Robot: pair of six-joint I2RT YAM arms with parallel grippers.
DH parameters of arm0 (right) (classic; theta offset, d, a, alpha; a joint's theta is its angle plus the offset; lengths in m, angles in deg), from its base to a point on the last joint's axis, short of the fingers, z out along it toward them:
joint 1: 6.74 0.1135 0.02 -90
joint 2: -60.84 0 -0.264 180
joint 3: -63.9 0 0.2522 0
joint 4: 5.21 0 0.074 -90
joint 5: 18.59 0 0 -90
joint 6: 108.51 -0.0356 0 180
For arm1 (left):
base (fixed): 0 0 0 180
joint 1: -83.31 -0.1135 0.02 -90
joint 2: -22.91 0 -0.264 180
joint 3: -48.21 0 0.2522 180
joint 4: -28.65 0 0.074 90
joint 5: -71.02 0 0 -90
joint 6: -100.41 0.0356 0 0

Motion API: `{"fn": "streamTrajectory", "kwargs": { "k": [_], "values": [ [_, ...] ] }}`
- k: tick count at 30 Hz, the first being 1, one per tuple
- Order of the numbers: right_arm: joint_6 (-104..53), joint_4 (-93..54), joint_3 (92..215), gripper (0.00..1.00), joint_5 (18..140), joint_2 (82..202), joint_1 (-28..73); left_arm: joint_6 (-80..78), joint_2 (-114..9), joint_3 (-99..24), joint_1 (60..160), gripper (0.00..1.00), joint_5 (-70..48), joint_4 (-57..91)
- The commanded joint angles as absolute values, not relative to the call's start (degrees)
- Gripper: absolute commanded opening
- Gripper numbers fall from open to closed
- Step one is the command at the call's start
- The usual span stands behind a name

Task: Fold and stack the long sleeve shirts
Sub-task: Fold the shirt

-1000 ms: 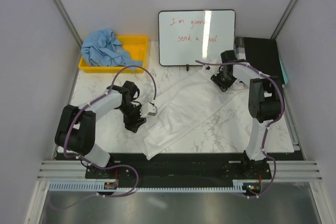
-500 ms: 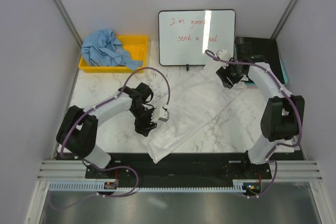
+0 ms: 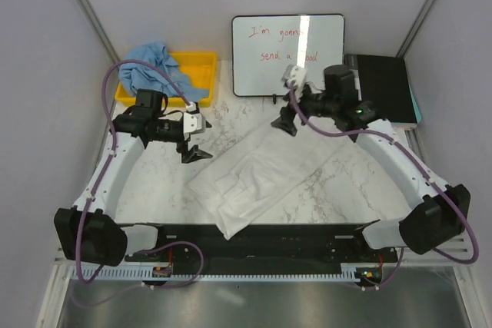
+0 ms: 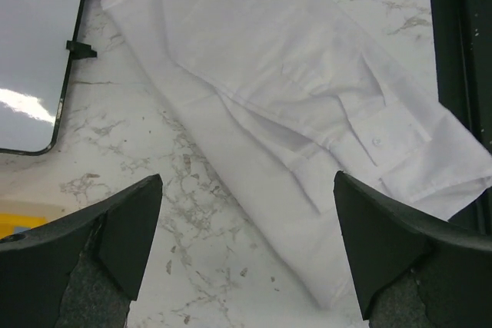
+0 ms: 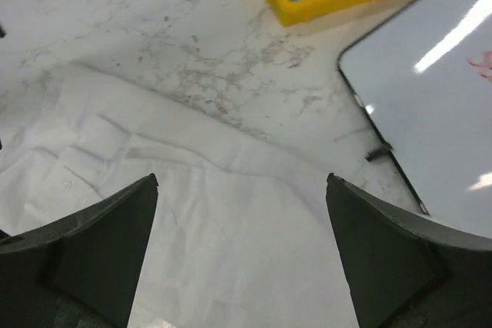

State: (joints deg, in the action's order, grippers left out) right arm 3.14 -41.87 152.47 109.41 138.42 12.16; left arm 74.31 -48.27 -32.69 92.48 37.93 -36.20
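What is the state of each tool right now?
Left tool: open, holding nothing, above the white shirt.
Right tool: open, holding nothing.

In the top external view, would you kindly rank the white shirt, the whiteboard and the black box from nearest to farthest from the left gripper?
Measured from the left gripper:
1. the white shirt, just to its right, mid-scene.
2. the whiteboard, at the back centre.
3. the black box, in the far back right corner.
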Motion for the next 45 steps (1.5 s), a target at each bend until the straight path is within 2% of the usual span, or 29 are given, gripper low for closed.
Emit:
{"fn": "streamTrajectory", "kwargs": {
  "k": [1,2,4,6,9,12,17,18,25,31,35,45],
  "values": [
    [14.60,-45.00,145.02,0.98,105.09,139.95,29.97,105.00,-52.31,-27.53,81.50,0.99,47.55,-45.30],
    [15.84,-40.20,137.77,0.98,103.34,138.55,33.13,115.25,-54.76,-27.00,79.46,0.98,48.25,-46.88],
    [19.79,-36.92,131.40,0.98,97.18,135.55,44.64,124.97,-57.67,-26.99,76.20,0.96,47.04,-54.34],
    [20.16,-29.72,123.66,0.94,93.84,134.75,53.94,140.88,-62.50,-26.90,74.36,0.93,45.37,-63.89],
    [19.28,-19.53,115.92,0.77,87.88,135.63,64.06,156.37,-68.66,-25.77,73.64,0.84,39.15,-71.22],
    [18.23,-10.90,111.60,0.70,83.30,139.05,70.49,160.53,-69.99,-22.00,73.73,0.81,36.84,-68.54],
    [18.93,-3.86,110.89,0.63,77.57,145.19,72.98,160.79,-69.37,-17.41,73.73,0.73,33.24,-59.29],
    [18.32,-3.25,111.06,0.58,77.22,145.91,73.50,161.14,-69.64,-17.32,73.73,0.72,31.06,-59.20],
    [17.87,-0.17,113.60,0.52,74.32,151.45,75.09,161.76,-69.30,-15.22,73.82,0.74,24.62,-51.66],
    [17.96,0.63,115.72,0.51,72.73,154.70,75.44,162.20,-68.50,-12.93,73.91,0.70,26.19,-45.94],
    [18.14,1.50,115.98,0.47,72.30,156.55,75.44,162.55,-68.76,-12.14,74.70,0.65,26.64,-44.79],
    [18.14,0.80,116.52,0.42,71.85,156.81,75.53,162.90,-65.86,-9.15,76.10,0.70,30.33,-40.31]
  ]
}}
